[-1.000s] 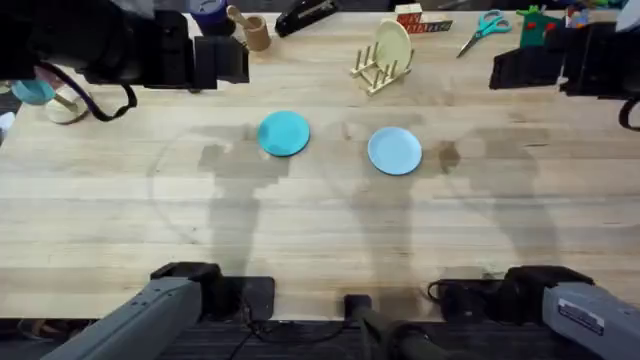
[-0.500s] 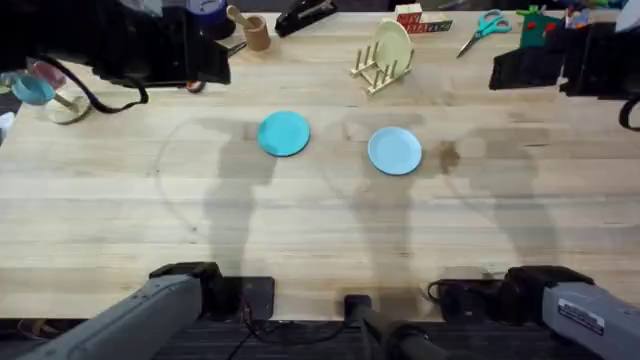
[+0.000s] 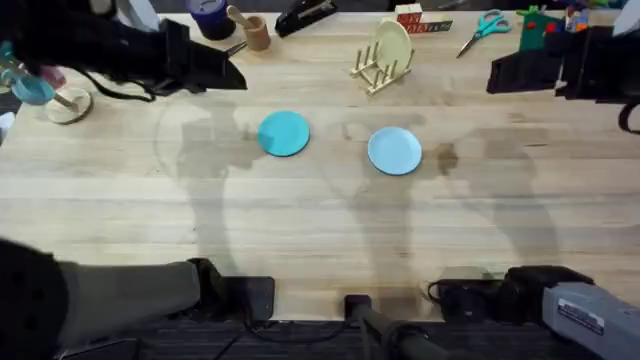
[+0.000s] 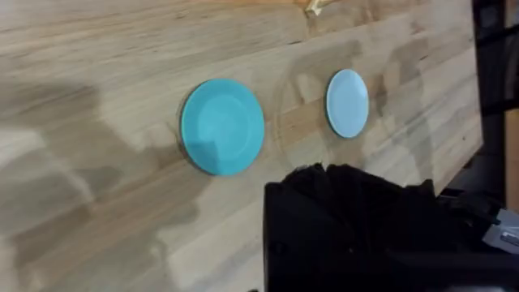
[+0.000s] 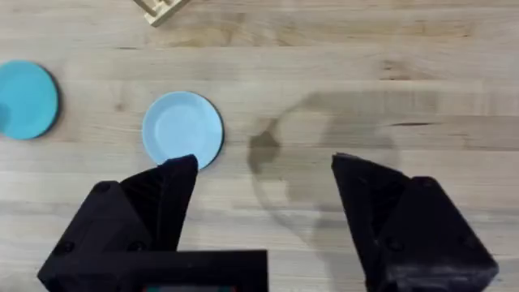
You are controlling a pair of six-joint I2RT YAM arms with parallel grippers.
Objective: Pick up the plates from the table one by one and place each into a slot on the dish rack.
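Note:
Two plates lie flat on the table (image 3: 320,230): a turquoise plate (image 3: 284,133) (image 4: 222,126) (image 5: 24,99) left of centre and a sky-blue plate (image 3: 394,150) (image 4: 347,103) (image 5: 182,128) to its right. Behind them stands the dish rack (image 3: 374,72) with a cream-yellow plate (image 3: 393,45) in a slot. My left gripper (image 3: 236,78) (image 4: 324,170) hovers high at the far left, left of the turquoise plate, its fingers together and empty. Raised at the far right, my right gripper (image 3: 494,72) (image 5: 265,166) is open and empty, with the sky-blue plate off to one side below it.
Along the far edge are a wooden cup (image 3: 255,32), a black tool (image 3: 305,15), a red box (image 3: 408,15), scissors (image 3: 487,25) and colourful toys (image 3: 540,25). A small wooden stand (image 3: 68,103) sits at the far left. The near half of the table is bare wood.
My left arm has swung and risen toward the camera, and its tip now points down and right toward the turquoise plate. The right arm and both plates have not moved.

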